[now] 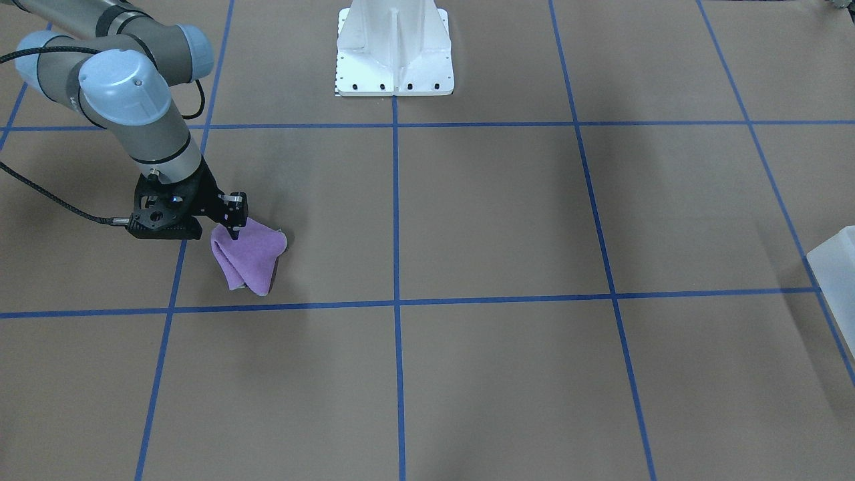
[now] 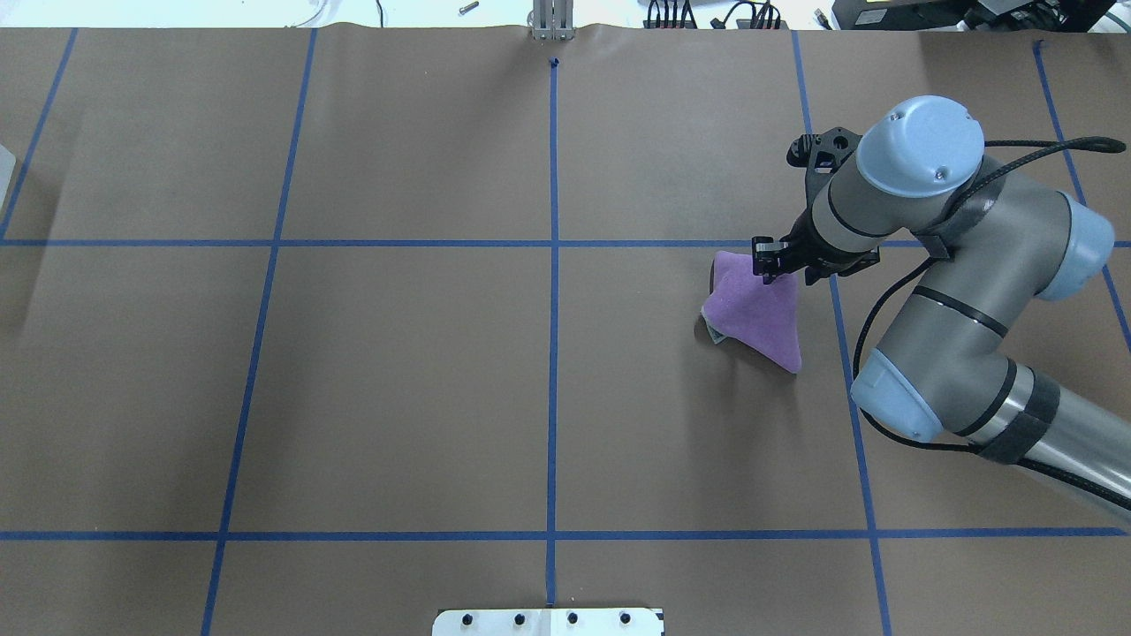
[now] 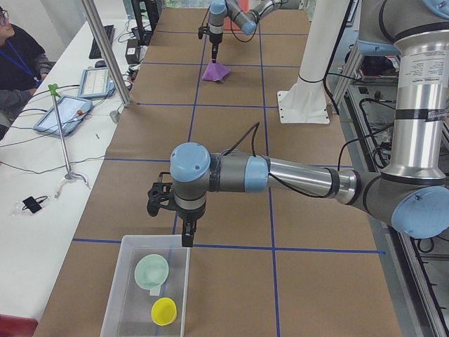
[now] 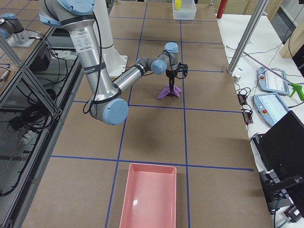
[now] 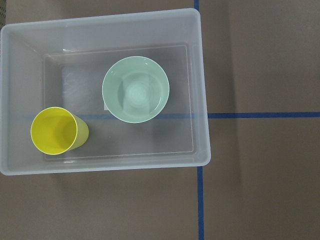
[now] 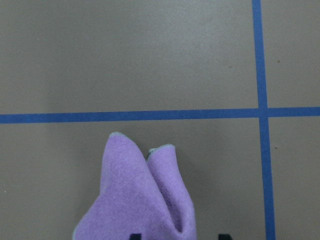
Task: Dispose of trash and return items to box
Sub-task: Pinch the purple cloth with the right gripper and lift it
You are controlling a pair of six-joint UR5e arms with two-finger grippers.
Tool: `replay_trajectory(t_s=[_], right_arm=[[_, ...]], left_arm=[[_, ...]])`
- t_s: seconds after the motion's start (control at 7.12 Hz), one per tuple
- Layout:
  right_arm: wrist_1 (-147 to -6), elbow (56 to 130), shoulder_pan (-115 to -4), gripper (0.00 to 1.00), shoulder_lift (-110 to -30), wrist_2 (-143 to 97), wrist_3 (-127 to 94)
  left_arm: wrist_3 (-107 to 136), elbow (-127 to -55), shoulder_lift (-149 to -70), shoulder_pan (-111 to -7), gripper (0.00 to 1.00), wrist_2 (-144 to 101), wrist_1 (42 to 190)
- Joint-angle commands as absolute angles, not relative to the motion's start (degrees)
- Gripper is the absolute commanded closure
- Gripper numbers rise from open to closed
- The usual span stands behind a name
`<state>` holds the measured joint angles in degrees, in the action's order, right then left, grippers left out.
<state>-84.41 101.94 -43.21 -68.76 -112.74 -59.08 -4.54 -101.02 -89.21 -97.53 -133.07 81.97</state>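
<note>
Tabletop (image 5: 260, 60), box (image 5: 199, 65): yellow cup (image 5: 59, 129), apparently upright, unseen overhead.

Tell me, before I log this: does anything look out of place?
Only the purple cloth, bunched into a peak under the right gripper. The yellow cup and green bowl sit upright in the box.

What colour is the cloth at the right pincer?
Purple cloth, pale edging; clearest in the right wrist view.
</note>
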Motion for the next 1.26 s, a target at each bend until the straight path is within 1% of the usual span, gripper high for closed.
replay_trajectory(t_s=[0.0, 0.14, 0.28, 0.42, 0.7, 0.98, 1.12], right_arm=[[-79.5, 99.6, -43.3, 0.88, -68.8, -112.8, -59.2], [-79.5, 99.9, -44.1, 1.0, -68.8, -112.9, -59.2], [-79.9, 100.6, -45.2, 1.0, -68.8, -113.3, -59.2], [-81.6, 102.9, -47.1, 1.0, -69.3, -114.1, -59.1], [-91.4, 107.8, -53.5, 1.0, -69.7, -117.6, -53.1], [-99.5, 108.4, -64.2, 1.0, -71.4, -122.9, -34.2], [-102.6, 108.1, -70.0, 1.0, -73.2, -125.8, -24.6]], left_arm=[[-4.6, -101.0, -89.2, -97.6, 0.01, -133.1, 82.0], [-4.6, -101.0, -89.2, -97.6, 0.01, -133.1, 82.0], [-4.6, -100.9, -89.2, -97.5, 0.01, -133.1, 82.0], [-4.6, -100.8, -89.2, -97.6, 0.01, -133.1, 82.0], [-5.0, -99.8, -88.3, -97.4, 0.01, -132.6, 82.0], [-5.2, -97.4, -85.2, -97.1, 0.01, -133.2, 82.6], [-4.8, -98.8, -84.8, -97.1, 0.01, -133.2, 82.7]])
